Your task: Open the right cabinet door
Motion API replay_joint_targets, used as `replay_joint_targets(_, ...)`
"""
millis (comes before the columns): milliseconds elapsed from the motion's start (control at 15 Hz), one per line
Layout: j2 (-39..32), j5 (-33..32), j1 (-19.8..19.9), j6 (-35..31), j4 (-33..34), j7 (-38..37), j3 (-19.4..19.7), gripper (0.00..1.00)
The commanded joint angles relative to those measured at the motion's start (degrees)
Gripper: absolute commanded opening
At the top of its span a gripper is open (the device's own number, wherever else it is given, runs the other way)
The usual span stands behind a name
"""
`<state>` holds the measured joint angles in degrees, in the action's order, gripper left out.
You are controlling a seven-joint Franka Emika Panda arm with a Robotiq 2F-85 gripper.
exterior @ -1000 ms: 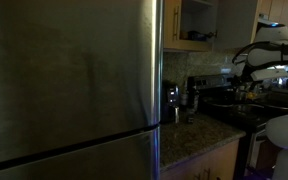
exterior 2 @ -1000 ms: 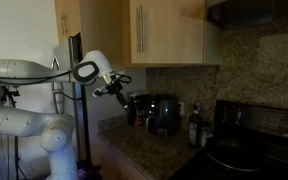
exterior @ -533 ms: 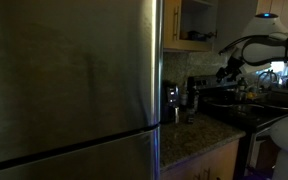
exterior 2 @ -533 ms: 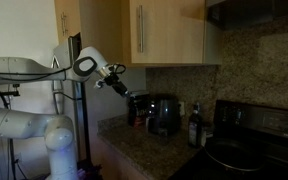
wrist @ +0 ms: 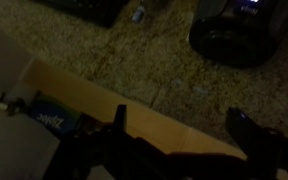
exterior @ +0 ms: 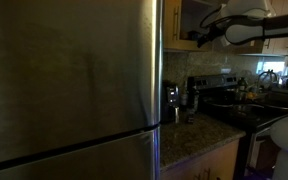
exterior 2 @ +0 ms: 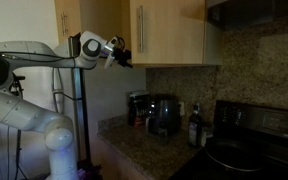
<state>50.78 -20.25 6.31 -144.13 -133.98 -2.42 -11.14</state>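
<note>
Gripper (exterior 2: 125, 56) up at the wall cabinet, jaws spread and empty.
The right cabinet door (exterior 2: 174, 30) lies just ahead of the jaws; its bar handle (exterior 2: 141, 38) runs vertically, near its closest edge.

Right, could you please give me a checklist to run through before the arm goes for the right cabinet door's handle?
1. Jaws apart and empty: ok. The wrist view shows the gripper with its fingers spread and nothing gripped.
2. Gripper lined up on the handle: not ok. In an exterior view it sits by the lower corner of the right cabinet door, beside and lower than the handle.
3. Handle visible to the wrist camera: not ok. The countertop, a black appliance, a Ziploc box and a small bottle show instead.
4. Gripper apart from the door: cannot tell.
</note>
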Motion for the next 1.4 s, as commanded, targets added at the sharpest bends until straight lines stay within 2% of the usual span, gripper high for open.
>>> replay_joint_targets(0, -8.17, -3.93, -0.14, -6.16, 10.88, 8.15, 3.00, 1.00)
replay_joint_targets(67, -9.16, -4.66, -0.46, -8.40, 12.71, 10.16, 4.07, 1.00)
replay_joint_targets(133, -9.53, -5.69, 0.84, -11.74, 14.00, 10.41, 4.70, 1.00)
replay_joint_targets(400, -8.03, -7.86, 10.81, -19.91, 16.51, 3.49, 4.42, 1.00)
replay_joint_targets(667, -5.68, -8.50, 23.24, -26.88, 16.39, -1.45, 4.15, 1.00)
replay_joint_targets(933, -3.22, -7.18, 38.02, -32.20, 15.03, -5.93, 2.78, 1.00)
replay_joint_targets(1200, -0.69, -4.75, 53.04, -34.93, 11.11, -8.08, 1.91, 1.00)
replay_joint_targets(1333, -0.03, -3.06, 58.51, -34.36, 7.56, -8.08, 1.91, 1.00)
